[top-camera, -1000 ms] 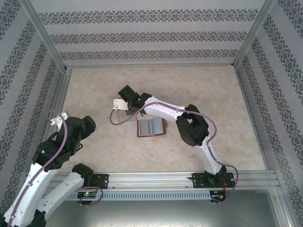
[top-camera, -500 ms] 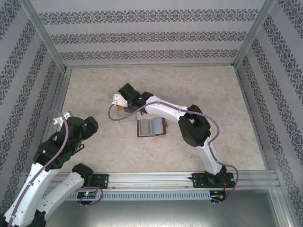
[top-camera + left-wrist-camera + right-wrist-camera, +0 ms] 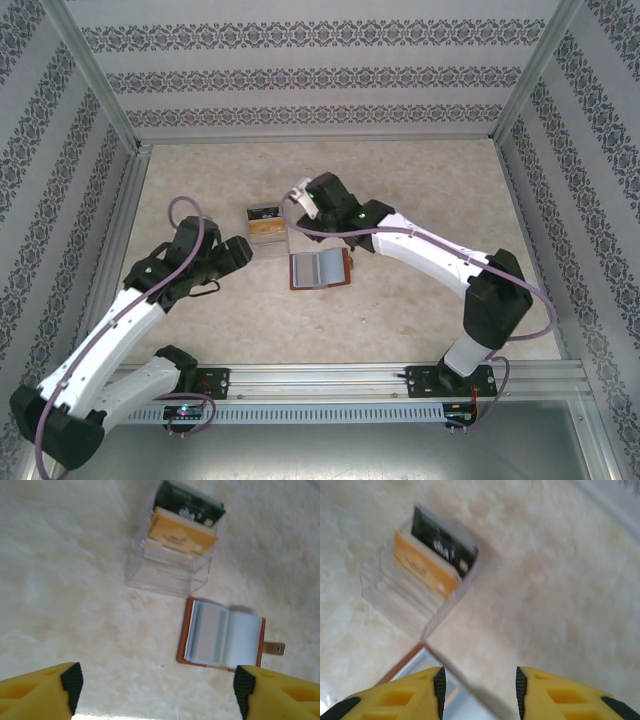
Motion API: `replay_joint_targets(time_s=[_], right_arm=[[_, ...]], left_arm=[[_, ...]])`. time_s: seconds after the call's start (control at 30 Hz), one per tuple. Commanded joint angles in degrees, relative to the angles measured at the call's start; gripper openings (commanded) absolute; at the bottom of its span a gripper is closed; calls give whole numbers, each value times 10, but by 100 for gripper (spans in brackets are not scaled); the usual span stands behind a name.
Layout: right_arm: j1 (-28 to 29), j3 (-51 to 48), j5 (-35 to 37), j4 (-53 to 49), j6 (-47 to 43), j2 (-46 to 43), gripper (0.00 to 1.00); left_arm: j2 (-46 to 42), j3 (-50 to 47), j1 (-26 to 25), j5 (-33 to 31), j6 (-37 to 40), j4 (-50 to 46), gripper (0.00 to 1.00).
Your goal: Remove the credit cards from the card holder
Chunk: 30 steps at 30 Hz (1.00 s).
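Observation:
The card holder (image 3: 320,268) lies spread open in the middle of the table, reddish-brown outside and bluish inside. Light blue-grey credit cards (image 3: 207,632) sit in its pockets. In the left wrist view the card holder (image 3: 222,640) lies ahead and to the right of my left gripper (image 3: 155,685), which is open wide over bare table. From above, the left gripper (image 3: 238,250) hangs left of the holder. My right gripper (image 3: 305,195) hovers behind the holder. In its wrist view the right gripper (image 3: 479,690) is open and empty, with a corner of the card holder (image 3: 415,665) under its left finger.
A clear plastic box (image 3: 265,225) with orange-and-black contents stands just behind and left of the holder, between the two grippers. It also appears as the clear box (image 3: 175,545) in the left wrist view and the clear box (image 3: 420,580) in the right wrist view. Aluminium rails and patterned walls (image 3: 320,75) enclose the table.
My left arm has swung in from the near left toward the box and holder. My right gripper has drawn back to the right off the clear box, its jaws wider.

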Motion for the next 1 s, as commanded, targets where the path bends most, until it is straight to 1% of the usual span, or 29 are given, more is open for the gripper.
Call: replay_joint_targets(time_s=[0.0, 0.07, 0.13, 0.2, 0.33, 0.4, 0.53, 0.6, 0.77, 0.83, 0.97], right_arm=[[-6, -69, -34, -16, 127, -30, 42], [-10, -100, -42, -18, 159, -38, 42], [-16, -134, -44, -20, 185, -42, 38], [-25, -157, -43, -18, 210, -44, 37], [-54, -199, -71, -8, 263, -43, 36], [-63, -214, -74, -4, 283, -40, 35], [-73, -228, -91, 10, 298, -28, 34], [-73, -229, -95, 16, 301, -20, 33], [-76, -230, -105, 36, 315, 0, 30], [-76, -229, -105, 36, 317, 10, 26], [-76, -232, -99, 37, 321, 29, 24]], left_arm=[[36, -12, -12, 68, -9, 85, 76], [64, -10, -29, 70, -11, 99, 74], [93, -8, -44, 72, -11, 116, 72], [119, -7, -57, 75, -14, 128, 71], [166, -5, -79, 81, -16, 153, 71], [184, -6, -87, 86, -18, 165, 71], [220, -6, -96, 98, -18, 193, 68], [237, -4, -99, 105, -17, 204, 62], [280, 2, -102, 125, -18, 232, 59], [296, 5, -102, 131, -18, 242, 55], [329, 12, -102, 145, -15, 263, 48]])
